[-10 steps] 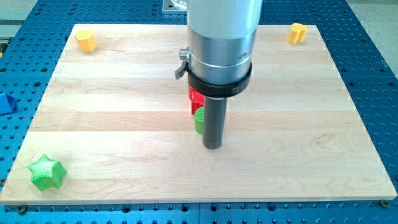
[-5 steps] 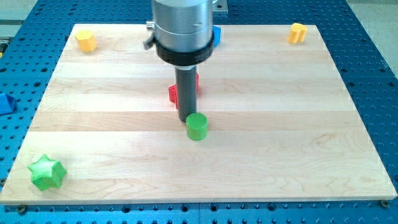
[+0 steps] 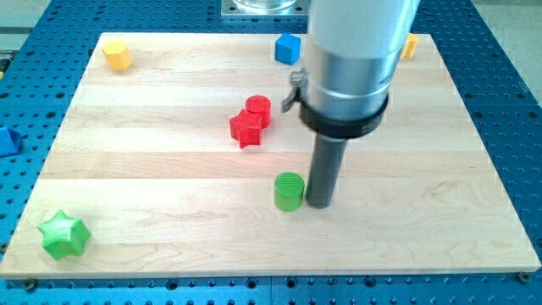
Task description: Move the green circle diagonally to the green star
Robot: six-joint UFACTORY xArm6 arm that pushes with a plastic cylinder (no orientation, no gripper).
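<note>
The arm carries no fingers; it ends in a straight dark rod that holds nothing, and the tip (image 3: 318,204) rests on the wooden board (image 3: 169,169) just to the view's right of the green circle (image 3: 289,191). Tip and block sit side by side; whether they actually touch cannot be told. The green circle stands upright a little below the board's centre. The green star (image 3: 63,235) lies in the board's lower-left corner, well apart from the circle, down and to the view's left of it. Above and to the left of the circle, a red star (image 3: 245,129) and a red circle (image 3: 258,109) sit touching one another, the red circle toward the view's top right of the star. A blue cube (image 3: 288,48) sits near the board's top edge, just left of the arm's silver housing. A yellow block (image 3: 117,55) sits in the top-left corner; its shape is hard to make out. An orange-yellow block (image 3: 411,45) shows partly at the top right, mostly hidden behind the housing. Another blue block (image 3: 8,141) lies off the board on the perforated blue table (image 3: 508,102), cut by the view's left edge.
</note>
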